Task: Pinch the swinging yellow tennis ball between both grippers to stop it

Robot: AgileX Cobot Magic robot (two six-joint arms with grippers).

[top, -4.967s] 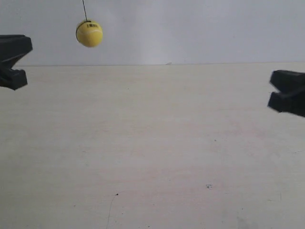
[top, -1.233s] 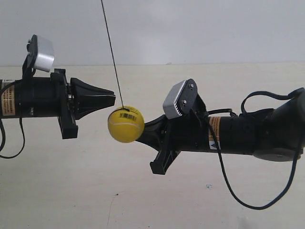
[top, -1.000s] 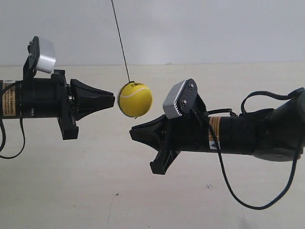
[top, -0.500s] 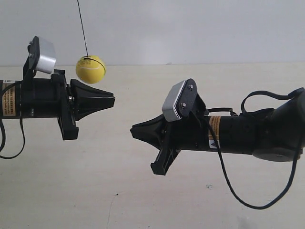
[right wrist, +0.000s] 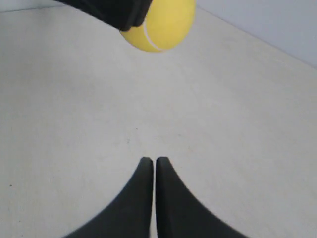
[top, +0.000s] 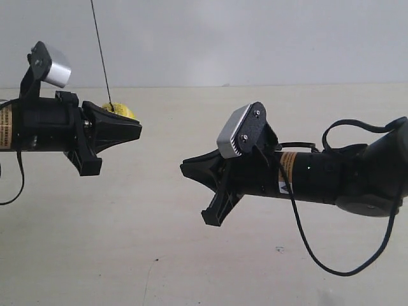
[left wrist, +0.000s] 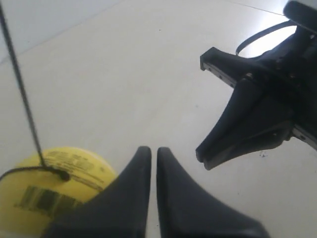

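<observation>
Fingers [left wrist: 130, 194] pressed together, left arm [top: 44, 124] faces right arm [top: 322, 175].

Yellow ball [left wrist: 52, 191] — black barcode [left wrist: 42, 199], white seam [right wrist: 148, 37]

Gripper [right wrist: 150, 161] pointing across the counter [right wrist: 74, 124] toward the ball [right wrist: 163, 22].
The two black jaws lie side by side with only a thin slit between them, holding nothing, and their tips reach mid-frame. Well beyond the tips, at the frame's far edge, hangs the yellow ball, with a white seam curving over it. A black shape [right wrist: 106, 10] covers part of the ball. The pale counter fills most of the frame, and a grey-blue wall [right wrist: 277, 25] shows in one far corner.
</observation>
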